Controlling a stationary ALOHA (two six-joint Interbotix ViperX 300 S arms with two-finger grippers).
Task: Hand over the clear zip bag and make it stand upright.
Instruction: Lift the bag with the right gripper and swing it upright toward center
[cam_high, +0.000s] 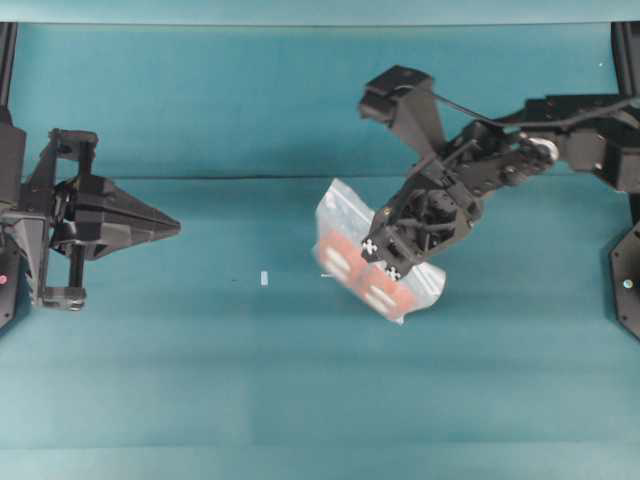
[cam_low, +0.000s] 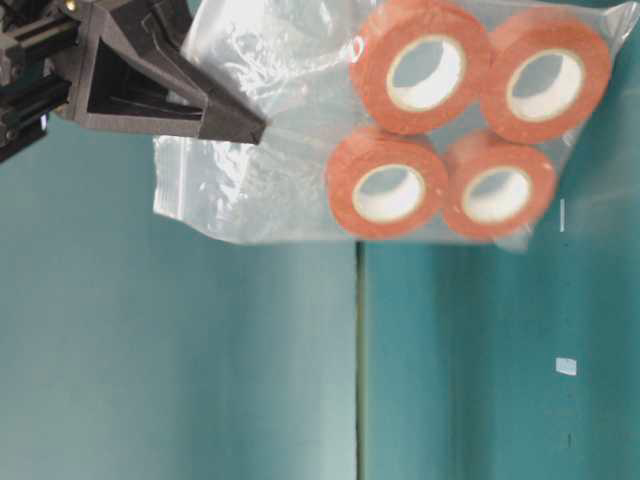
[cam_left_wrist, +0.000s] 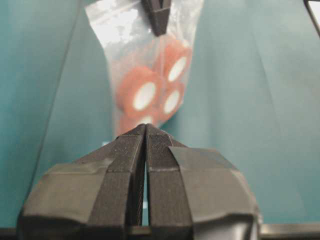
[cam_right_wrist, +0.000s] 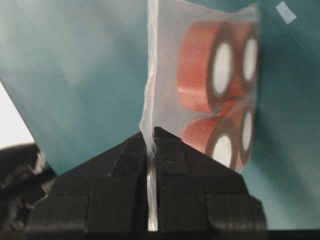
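Note:
The clear zip bag (cam_high: 337, 207) hangs above the teal table, pinched at one clear edge by my right gripper (cam_high: 382, 260), which is shut on it. Its orange-red rolls (cam_low: 430, 70) with white cores are bunched at the far end of the bag (cam_low: 270, 190), away from that gripper (cam_low: 258, 130). In the right wrist view the plastic edge runs between the closed fingers of the right gripper (cam_right_wrist: 152, 134), with the bag (cam_right_wrist: 200, 30) stretching away. My left gripper (cam_high: 176, 228) is shut and empty at the left, pointing toward the bag. In its wrist view the left gripper (cam_left_wrist: 146, 128) faces the bag (cam_left_wrist: 145, 95), apart from it.
A small white marker (cam_high: 264, 278) lies on the teal table (cam_high: 200, 380) between the two grippers. A seam (cam_low: 358, 360) runs across the table surface. The right arm (cam_high: 520, 150) reaches in from the right edge.

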